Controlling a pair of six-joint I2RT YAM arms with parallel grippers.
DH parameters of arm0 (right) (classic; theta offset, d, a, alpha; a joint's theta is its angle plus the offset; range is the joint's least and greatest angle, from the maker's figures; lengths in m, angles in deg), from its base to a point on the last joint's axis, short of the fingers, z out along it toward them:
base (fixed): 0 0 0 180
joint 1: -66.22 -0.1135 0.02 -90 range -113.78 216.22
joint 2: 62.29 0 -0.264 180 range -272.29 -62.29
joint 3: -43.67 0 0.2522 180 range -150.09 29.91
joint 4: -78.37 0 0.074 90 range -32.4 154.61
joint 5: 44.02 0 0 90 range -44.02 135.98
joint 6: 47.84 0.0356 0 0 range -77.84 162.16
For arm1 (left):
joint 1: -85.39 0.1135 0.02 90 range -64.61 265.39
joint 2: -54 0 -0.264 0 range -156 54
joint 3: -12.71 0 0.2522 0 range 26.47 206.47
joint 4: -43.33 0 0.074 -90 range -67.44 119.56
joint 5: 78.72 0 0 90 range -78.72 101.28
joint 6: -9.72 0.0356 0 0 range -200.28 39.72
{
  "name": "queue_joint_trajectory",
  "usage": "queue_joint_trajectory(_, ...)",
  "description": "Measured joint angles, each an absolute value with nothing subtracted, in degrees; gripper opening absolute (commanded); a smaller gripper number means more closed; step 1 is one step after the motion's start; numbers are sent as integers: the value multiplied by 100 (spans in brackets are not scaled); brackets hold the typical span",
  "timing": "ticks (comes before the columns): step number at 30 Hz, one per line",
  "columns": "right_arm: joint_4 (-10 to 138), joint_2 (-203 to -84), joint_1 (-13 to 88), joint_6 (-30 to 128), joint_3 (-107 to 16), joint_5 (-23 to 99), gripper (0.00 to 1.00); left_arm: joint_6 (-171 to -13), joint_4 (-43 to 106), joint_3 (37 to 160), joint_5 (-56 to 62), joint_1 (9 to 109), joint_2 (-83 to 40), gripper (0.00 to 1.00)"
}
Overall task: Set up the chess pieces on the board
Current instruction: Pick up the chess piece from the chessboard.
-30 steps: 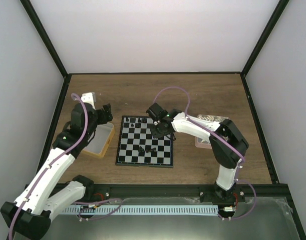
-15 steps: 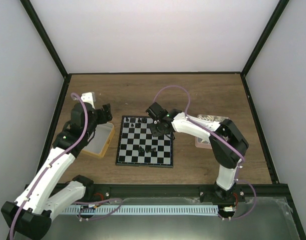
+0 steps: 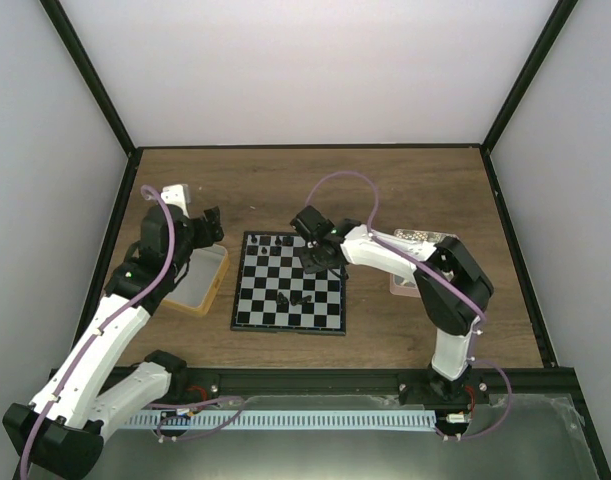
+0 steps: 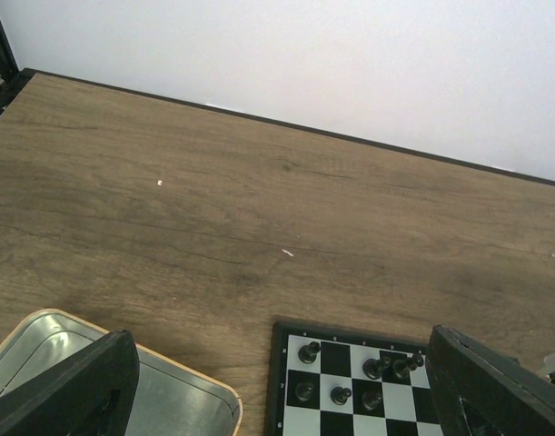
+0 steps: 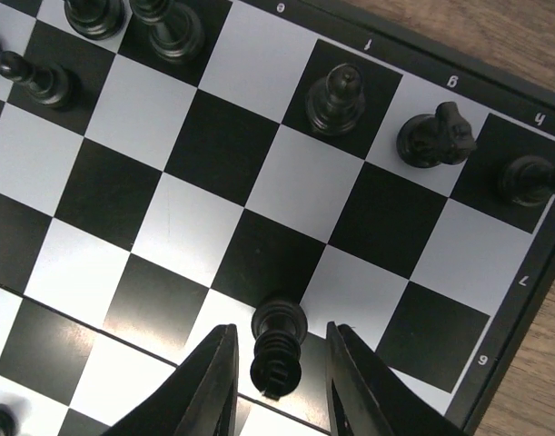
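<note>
While held slightly parted, the right gripper (image 5: 280,331) is set astride a black chess piece (image 5: 277,356) on the black-and-white board (image 5: 213,150). The left gripper (image 4: 279,338) is spread wide.

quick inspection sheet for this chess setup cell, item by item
surface: brown wooden table, no spills seen
job's things: black-and-white checkered chessboard lies flat; tiny black chess pieces along far rows, a few mid-board
clutter: yellow-rimmed metal tray left of board; pinkish tray right
grippers: left gripper open, empty; right gripper open either side of one standing piece
cables: purple cables loop along both arms
surroundings: white walls, black frame
</note>
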State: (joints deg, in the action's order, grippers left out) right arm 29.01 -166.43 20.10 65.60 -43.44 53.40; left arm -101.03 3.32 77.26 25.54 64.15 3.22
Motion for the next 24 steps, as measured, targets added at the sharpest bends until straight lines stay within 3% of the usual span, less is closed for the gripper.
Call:
queue_joint_trajectory(8,2923,-16766,2010,6582,-4344,5312,13,-10103,332,7726,2547,6437,322,88)
queue_joint_trajectory(24,3235,-17353,2010,6512,-5321,5406,13,-10103,335,7726,2506,6490,320,88)
